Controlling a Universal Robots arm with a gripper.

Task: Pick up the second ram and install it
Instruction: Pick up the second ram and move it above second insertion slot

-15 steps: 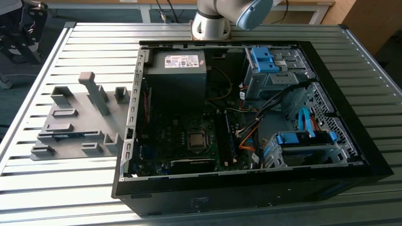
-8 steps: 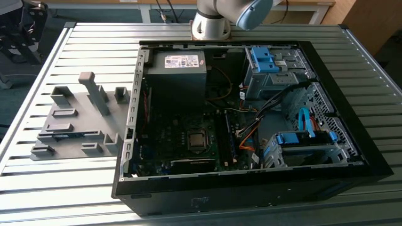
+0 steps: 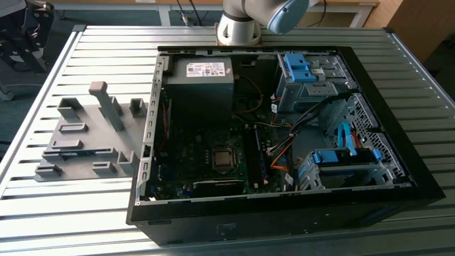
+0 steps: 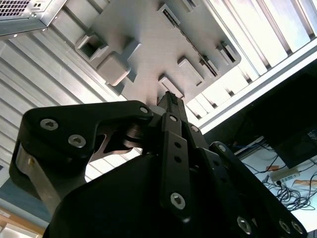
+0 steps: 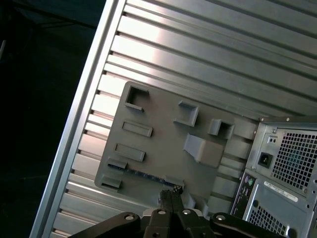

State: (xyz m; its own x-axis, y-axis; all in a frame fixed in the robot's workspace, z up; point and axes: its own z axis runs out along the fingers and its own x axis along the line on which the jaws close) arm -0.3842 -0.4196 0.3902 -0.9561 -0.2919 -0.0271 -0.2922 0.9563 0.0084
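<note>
Second ram [image 5: 148,176] lies on edge along the grey holder plate [image 5: 163,131], slotted between its low blocks. A slatted metal table [image 3: 92,48] carries the plate, and the open computer case [image 3: 284,213] stands just beside the plate, on the exterior view's right of it. The gripper [image 5: 168,192] hangs above the plate, fingers pinched narrow with nothing between them, tips pointing near the ram's end

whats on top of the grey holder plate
On the holder plate: grey blocks and the second ram, held between low blocks. The gripper covers the plate past the ram's end, so that part is hidden.
</note>
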